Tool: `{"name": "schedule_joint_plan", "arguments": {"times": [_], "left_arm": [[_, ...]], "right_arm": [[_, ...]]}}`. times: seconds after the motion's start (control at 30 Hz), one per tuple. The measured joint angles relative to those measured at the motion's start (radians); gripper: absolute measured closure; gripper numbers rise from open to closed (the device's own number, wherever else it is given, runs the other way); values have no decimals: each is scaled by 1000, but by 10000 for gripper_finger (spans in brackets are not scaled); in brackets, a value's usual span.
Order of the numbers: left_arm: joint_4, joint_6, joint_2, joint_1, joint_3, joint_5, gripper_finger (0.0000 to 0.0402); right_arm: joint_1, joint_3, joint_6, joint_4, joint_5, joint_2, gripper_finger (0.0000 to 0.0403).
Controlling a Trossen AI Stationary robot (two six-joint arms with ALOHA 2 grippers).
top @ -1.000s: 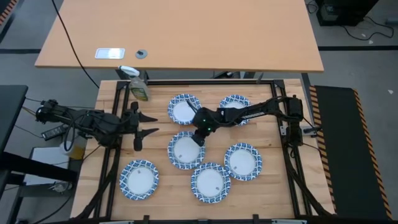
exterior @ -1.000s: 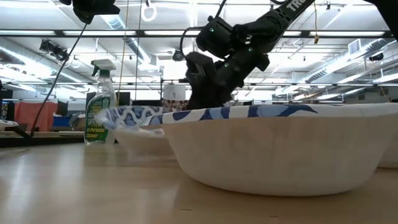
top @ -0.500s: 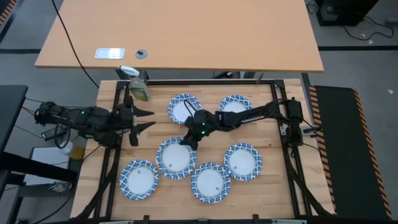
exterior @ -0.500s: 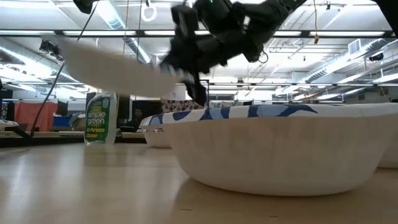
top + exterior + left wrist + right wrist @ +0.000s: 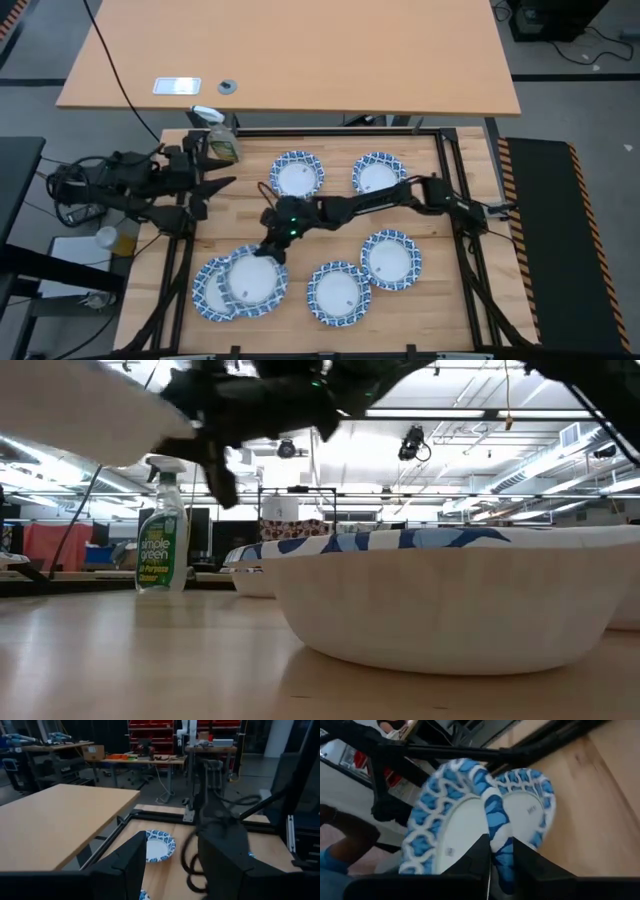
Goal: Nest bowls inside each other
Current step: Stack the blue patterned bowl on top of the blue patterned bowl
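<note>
Several blue-rimmed white bowls lie on the wooden table: two at the far side [image 5: 297, 175] [image 5: 378, 173], two at the near right [image 5: 391, 259] [image 5: 338, 293], one at the near left [image 5: 208, 291]. Another bowl [image 5: 255, 280] hangs over the near-left one and partly covers it, with my right gripper [image 5: 273, 247] shut on its rim. In the low view this bowl [image 5: 80, 410] shows blurred high up. My left gripper [image 5: 212, 172] stands open at the table's left edge, near the spray bottle [image 5: 222, 142], with nothing between its fingers [image 5: 127, 865]. My right gripper pinches the carried bowl's patterned rim [image 5: 496, 837] between its two fingers, on the bowl's far right side. The fingers come slanting down from the table's far right. The bowl is lifted clear of the table, above the near-left bowl [image 5: 532, 802].
A green-labelled spray bottle [image 5: 160, 535] stands at the far left corner. Black frame rails [image 5: 460, 230] run along the table's edges. A second, bare table [image 5: 290, 55] lies beyond the far edge. Free wood shows in the table's middle [image 5: 330, 235].
My right gripper has lifted a bowl from the table's middle and carried it toward the near left, so it now hangs over the near-left bowl. My left gripper has risen and drawn back toward the far left corner, staying open.
</note>
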Motion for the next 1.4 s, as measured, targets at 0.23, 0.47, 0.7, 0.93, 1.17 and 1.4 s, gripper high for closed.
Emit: {"name": "schedule_joint_plan", "arguments": {"times": [0.23, 0.47, 0.7, 0.93, 1.17, 1.4], "left_arm": [[-24, -3, -9, -1, 23, 1, 221], [-18, -17, -25, -1, 24, 1, 221], [-27, -40, -24, -1, 24, 2, 221], [-32, -44, -24, -1, 24, 2, 221], [-57, -45, -24, -1, 24, 1, 221], [-83, -45, -24, -1, 23, 1, 221]], "right_arm": [[22, 246, 13, 1, 41, 176, 341], [30, 444, 13, 4, 104, 351, 344], [26, 510, -31, 45, 104, 428, 329], [21, 510, -68, 39, 106, 429, 238], [9, 510, -169, -93, 142, 402, 158], [12, 511, -400, -337, 274, 319, 154]]}}
